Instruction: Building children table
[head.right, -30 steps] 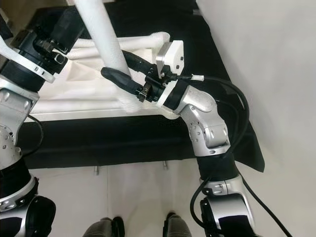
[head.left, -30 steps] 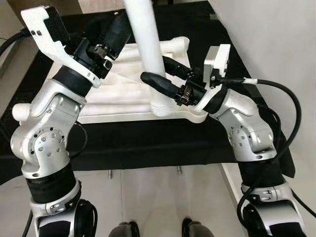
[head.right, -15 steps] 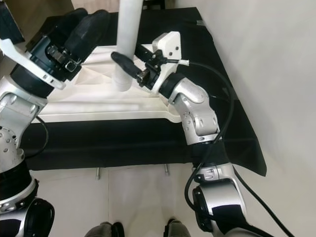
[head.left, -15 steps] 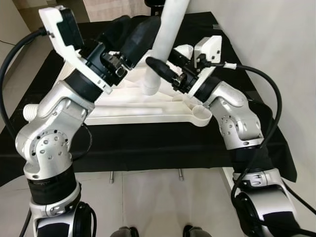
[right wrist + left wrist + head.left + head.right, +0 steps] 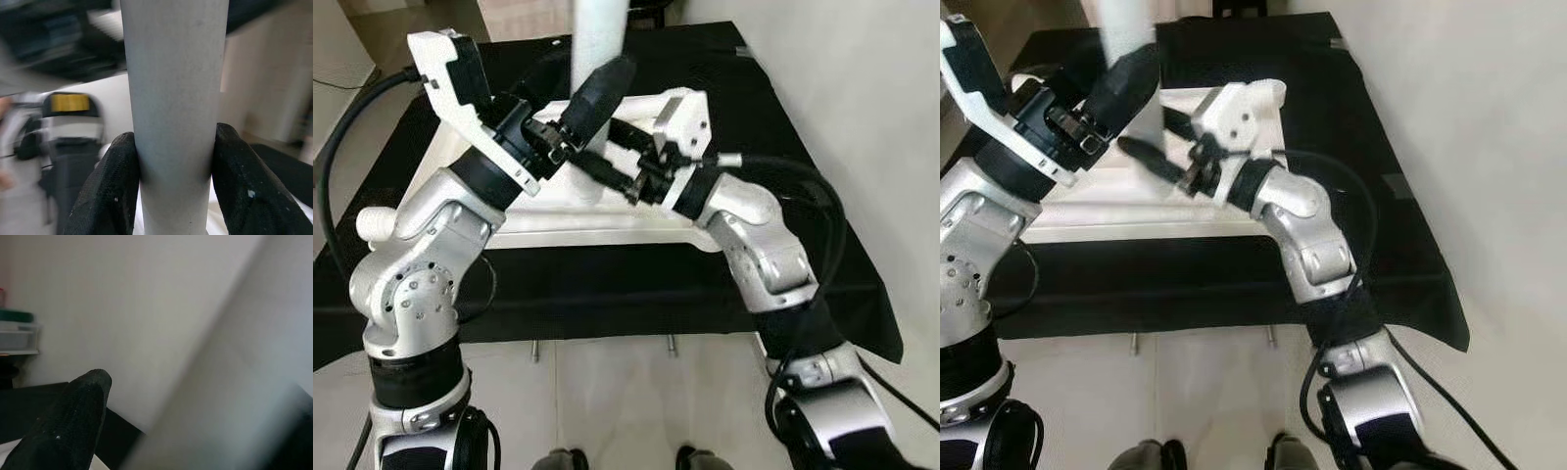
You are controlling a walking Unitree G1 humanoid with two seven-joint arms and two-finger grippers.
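Note:
A white round table leg stands nearly upright over the upturned white tabletop. My right gripper is shut on the leg low down; in the right wrist view both pads press its sides. My left gripper is higher up, open, with the leg passing between its fingers. One left finger stands a little apart from the leg. The leg's lower end shows just below the right gripper's fingers.
The tabletop lies on a low table covered with black cloth. A light wall runs close along the right. A white ribbed part pokes out by my left elbow. Pale floor lies in front.
The right gripper has carried the leg to the left and brought it from tilted to nearly upright. The leg now sits between the left fingers, which were beside it before.

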